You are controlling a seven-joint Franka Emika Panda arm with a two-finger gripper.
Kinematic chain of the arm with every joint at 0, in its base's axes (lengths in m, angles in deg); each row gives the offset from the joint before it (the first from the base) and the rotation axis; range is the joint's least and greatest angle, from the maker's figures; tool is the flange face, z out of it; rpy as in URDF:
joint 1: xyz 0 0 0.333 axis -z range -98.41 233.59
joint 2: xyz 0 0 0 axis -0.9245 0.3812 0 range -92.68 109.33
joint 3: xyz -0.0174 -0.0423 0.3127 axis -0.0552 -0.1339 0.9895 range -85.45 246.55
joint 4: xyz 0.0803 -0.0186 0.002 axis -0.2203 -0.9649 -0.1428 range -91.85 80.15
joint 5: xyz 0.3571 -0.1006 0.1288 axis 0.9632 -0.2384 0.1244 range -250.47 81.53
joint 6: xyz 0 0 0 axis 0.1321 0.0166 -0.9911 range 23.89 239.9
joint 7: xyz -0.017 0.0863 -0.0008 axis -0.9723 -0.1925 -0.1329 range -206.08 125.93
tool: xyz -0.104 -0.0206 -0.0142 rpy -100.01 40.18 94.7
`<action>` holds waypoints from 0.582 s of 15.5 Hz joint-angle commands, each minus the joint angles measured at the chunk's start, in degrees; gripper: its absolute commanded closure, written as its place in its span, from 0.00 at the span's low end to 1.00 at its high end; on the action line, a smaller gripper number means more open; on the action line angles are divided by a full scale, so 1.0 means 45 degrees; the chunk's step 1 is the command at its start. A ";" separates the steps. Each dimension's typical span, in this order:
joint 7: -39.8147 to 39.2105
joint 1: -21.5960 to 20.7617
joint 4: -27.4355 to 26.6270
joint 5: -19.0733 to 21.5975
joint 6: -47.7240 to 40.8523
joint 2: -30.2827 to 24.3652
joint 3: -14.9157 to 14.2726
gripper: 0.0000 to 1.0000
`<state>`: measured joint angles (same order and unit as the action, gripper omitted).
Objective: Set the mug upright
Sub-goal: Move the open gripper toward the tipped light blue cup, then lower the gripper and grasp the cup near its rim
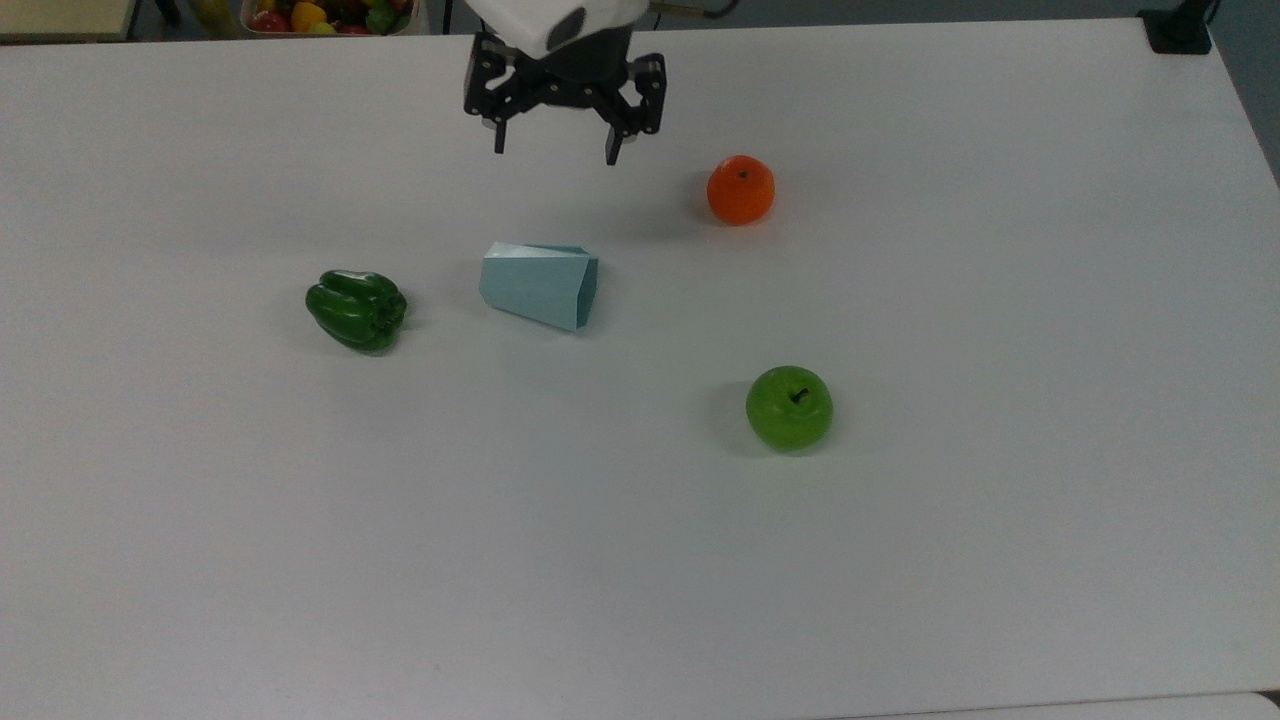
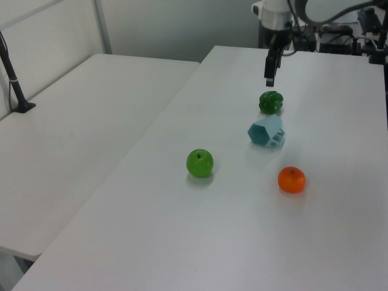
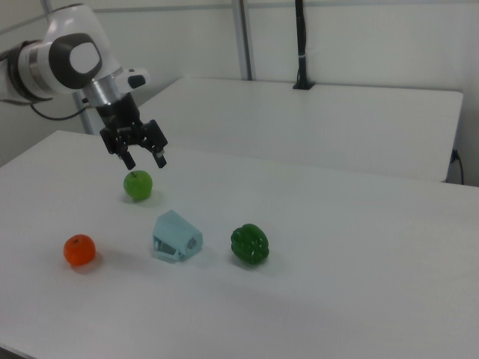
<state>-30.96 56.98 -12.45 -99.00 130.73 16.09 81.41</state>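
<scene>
the step in hand looks like the approach: the pincer (image 1: 553, 152) hangs in the air with its two black fingers spread apart and nothing between them, near the far edge of the surface (image 1: 1000, 560) in the top view, well apart from the mug (image 1: 540, 285). the mug is not yet upright. it lies on its side about midway across the surface and somewhat toward that far edge, between the green bell pepper (image 1: 356, 309) on the top view's left and the orange (image 1: 741, 189) and green apple (image 1: 789, 407) on the top view's right. its wide hexagonal mouth faces the top view's right and its narrower base points toward the pepper.

in the right view the small ring handle sits low on the mug (image 3: 177, 237), close to the surface on the camera's side. the left view looks into the open mouth of the mug (image 2: 265, 132), with the pincer (image 2: 268, 77) showing above the pepper (image 2: 271, 102).

the next move probably calls for bringing the pincer over the mug, lowering it, and closing across two opposite facets or over the rim, then tipping the mug onto its base.

the mug is pale blue, matte and hard-looking, all flat angular facets tapering to the base; flat faces should give the fingers good purchase. the pepper is glossy and lobed, the orange and apple round and smooth. the surface is plain white and flat.
</scene>
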 commanded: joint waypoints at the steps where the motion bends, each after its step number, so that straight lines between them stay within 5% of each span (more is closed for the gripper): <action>1: 0.2247 -0.0651 0.0315 -0.2447 0.0016 0.1144 0.0646 0.00; 4: 0.2894 -0.0767 0.0237 -0.4168 -0.0043 0.1945 0.1079 0.00; 9: 0.3111 -0.0904 0.0276 -0.4952 -0.0023 0.3020 0.1079 0.00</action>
<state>-17.90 53.31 -12.21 -119.39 130.75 27.22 86.54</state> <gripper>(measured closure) 0.000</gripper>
